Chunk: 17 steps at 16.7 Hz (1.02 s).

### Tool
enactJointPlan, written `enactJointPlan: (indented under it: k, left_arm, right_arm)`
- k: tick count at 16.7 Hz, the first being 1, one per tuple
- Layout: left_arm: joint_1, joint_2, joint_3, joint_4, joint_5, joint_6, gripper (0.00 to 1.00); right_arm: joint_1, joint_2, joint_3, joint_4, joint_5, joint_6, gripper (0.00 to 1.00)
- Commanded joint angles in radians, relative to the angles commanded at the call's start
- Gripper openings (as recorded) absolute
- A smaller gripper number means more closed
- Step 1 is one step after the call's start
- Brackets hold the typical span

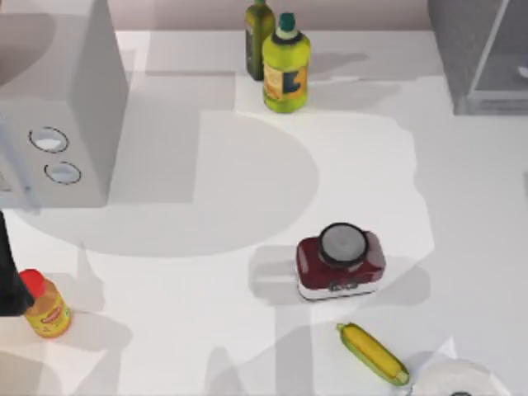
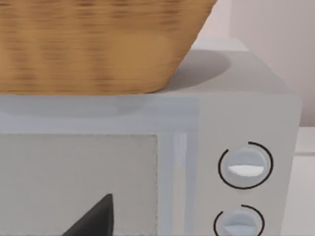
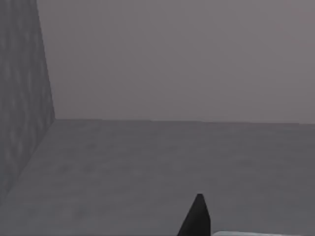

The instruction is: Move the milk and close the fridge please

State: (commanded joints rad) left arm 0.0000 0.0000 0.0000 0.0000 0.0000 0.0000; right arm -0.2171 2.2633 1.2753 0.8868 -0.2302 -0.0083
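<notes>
The fridge point(image 1: 478, 58) is the large grey cabinet at the table's back right corner, with a thin panel edge slanting across its front. The right wrist view looks at plain grey walls and a grey floor point(image 3: 172, 162), apparently the fridge interior. A dark part of my right gripper point(image 3: 197, 219) rises at the lower edge, with a pale sliver beside it that I cannot identify. The milk is out of view. My left arm point(image 1: 8, 276) is at the table's left edge, and a dark part of its gripper point(image 2: 93, 219) faces the dial box.
A grey box with two round dials point(image 1: 58, 124) stands at the back left, with a wicker basket point(image 2: 98, 44) on top. Two oil bottles point(image 1: 285, 66) are at the back, a red jar point(image 1: 340, 260) mid-table, corn point(image 1: 373, 353), a white part of me, and a yellow red-capped bottle point(image 1: 45, 307).
</notes>
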Motion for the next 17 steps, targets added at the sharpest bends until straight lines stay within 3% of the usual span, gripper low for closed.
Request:
enactJointPlan:
  k: [9, 17]
  left_arm:
    - [0.000, 0.000, 0.000, 0.000, 0.000, 0.000, 1.00]
    - [0.000, 0.000, 0.000, 0.000, 0.000, 0.000, 1.00]
  right_arm:
    - [0.000, 0.000, 0.000, 0.000, 0.000, 0.000, 0.00]
    - [0.000, 0.000, 0.000, 0.000, 0.000, 0.000, 0.60]
